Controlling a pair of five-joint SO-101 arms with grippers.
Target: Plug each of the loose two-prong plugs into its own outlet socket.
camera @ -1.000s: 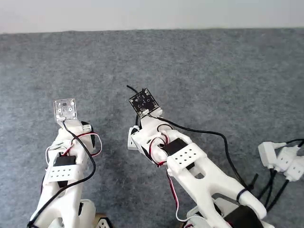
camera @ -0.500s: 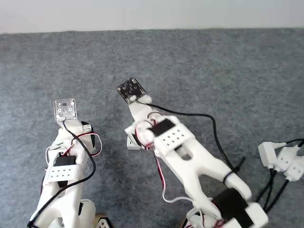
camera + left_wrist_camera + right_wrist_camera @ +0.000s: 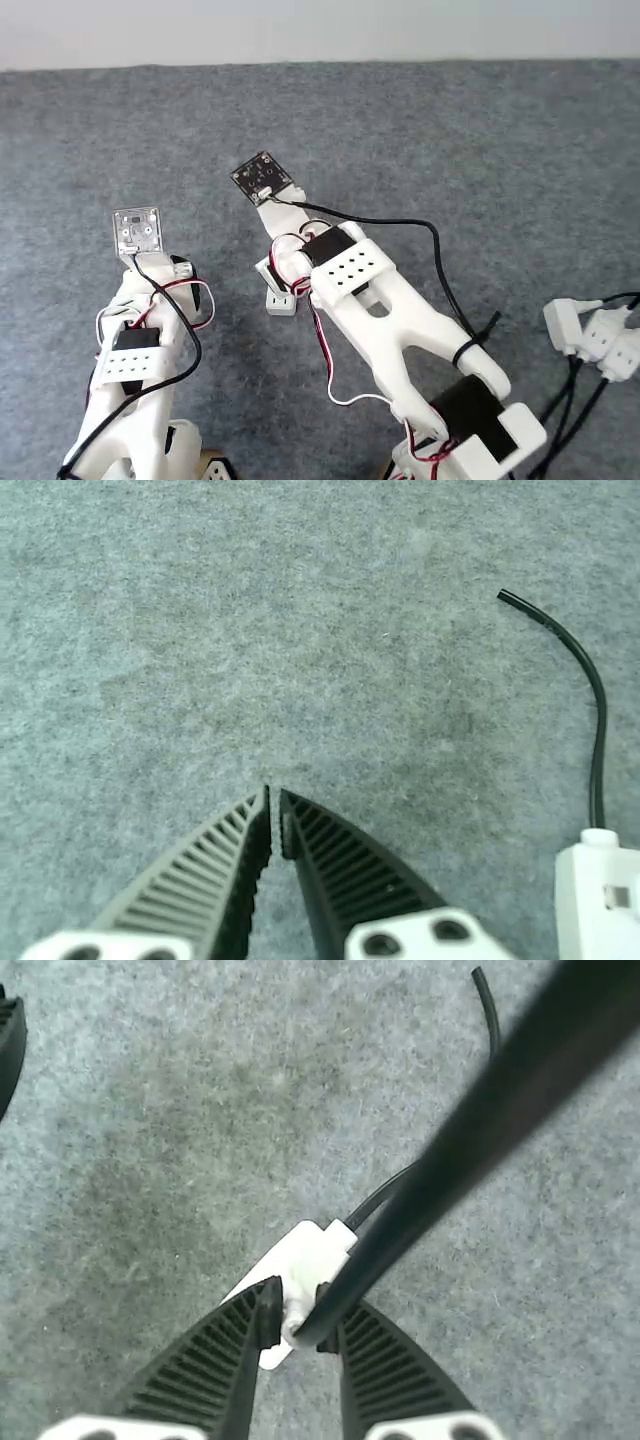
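Note:
A white plug (image 3: pixel 300 1260) with a short black cable (image 3: pixel 488 1015) lies on the grey carpet, and my right gripper (image 3: pixel 297 1297) is shut on the end of another black cable above it, one finger on each side. That plug (image 3: pixel 600 885) and its cable (image 3: pixel 592 710) also lie beside my left gripper (image 3: pixel 273 802), which is shut on nothing just above the carpet. In the high view the right arm (image 3: pixel 350 280) slants across the middle and covers its gripper. The left arm (image 3: pixel 135 330) stands at the left. Three white plug or socket bodies (image 3: pixel 595 335) on black cables sit at the right edge.
Grey carpet (image 3: pixel 450 150) covers the table up to a pale wall at the back. The thick black cable held in my right gripper crosses the right wrist view. The tip of the other gripper (image 3: pixel 8 1045) shows at that view's edge.
The right arm has swung left and farther out over the carpet, its wrist camera moving up-left in the high view. The left arm has stayed still.

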